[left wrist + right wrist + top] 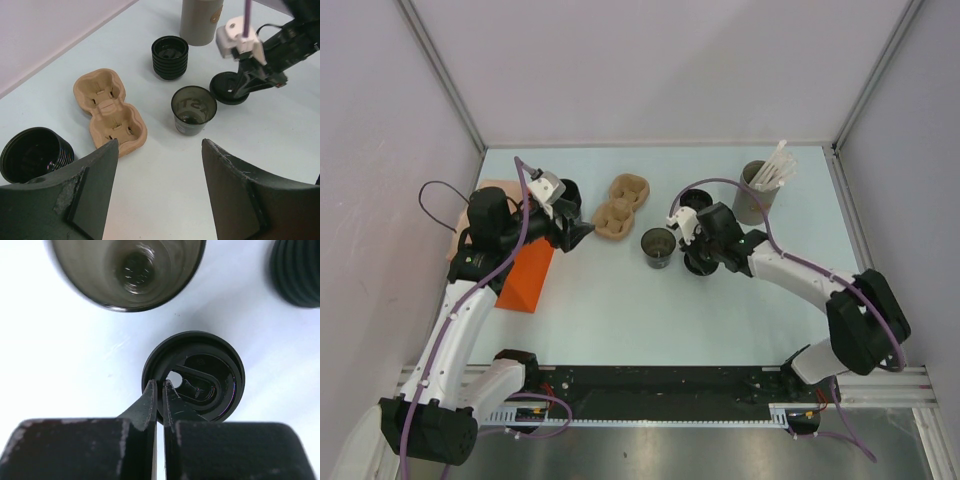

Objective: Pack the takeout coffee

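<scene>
Early yet, we judge: right gripper pinches the lid on the bench beside the uncapped coffee cup, left gripper wide, empty; nothing packed.

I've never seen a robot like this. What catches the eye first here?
The right gripper pinches the rim of a black lid lying flat on the table, just beside an open dark cup near the middle. On the left, a bright orange paper bag stands out, and the left gripper hangs open near a brown pulp carrier.
</scene>
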`<state>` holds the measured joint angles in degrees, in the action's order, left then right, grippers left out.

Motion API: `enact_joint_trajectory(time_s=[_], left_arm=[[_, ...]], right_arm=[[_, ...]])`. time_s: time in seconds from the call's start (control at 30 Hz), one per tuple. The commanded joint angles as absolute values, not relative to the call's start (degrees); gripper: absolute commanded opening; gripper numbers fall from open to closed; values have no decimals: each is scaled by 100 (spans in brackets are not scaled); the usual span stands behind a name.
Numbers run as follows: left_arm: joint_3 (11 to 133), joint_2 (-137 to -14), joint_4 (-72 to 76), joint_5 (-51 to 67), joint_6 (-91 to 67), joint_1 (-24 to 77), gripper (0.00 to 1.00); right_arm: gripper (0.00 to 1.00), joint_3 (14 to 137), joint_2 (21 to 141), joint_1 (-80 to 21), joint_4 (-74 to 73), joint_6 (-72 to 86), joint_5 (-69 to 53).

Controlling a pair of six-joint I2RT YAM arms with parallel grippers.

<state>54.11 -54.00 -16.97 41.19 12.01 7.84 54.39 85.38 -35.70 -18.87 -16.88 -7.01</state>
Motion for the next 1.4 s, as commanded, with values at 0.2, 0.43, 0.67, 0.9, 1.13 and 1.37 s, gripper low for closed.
enact_joint_trajectory(time_s=[0.2,0.43,0.67,0.9,1.13,1.37], left_arm=[[5423,-5256,-1503,4210,1187,729,72],[5423,-5265,-1503,4148,1178,712,74],[5414,-5300,-1494,4122,1213,703,92],[5405,-5344,-1477,4140,1230,703,100],[5414,-5335,-1485,4104,1222,695,100],[5414,-5317,-1494,4096,1204,668,100]], right_arm=[[0,6889,7611,-3700,-3181,-3303,-985],[0,7734,8427,-3814,-3393,-4086,-1388],[0,8182,9271,-3990,-3506,-4543,-1722],[0,9192,9992,-3982,-4480,-4930,-2100],[0,9598,10336,-3990,-4842,-5238,-2302],[0,9449,10354,-3999,-4983,-5546,-2575]])
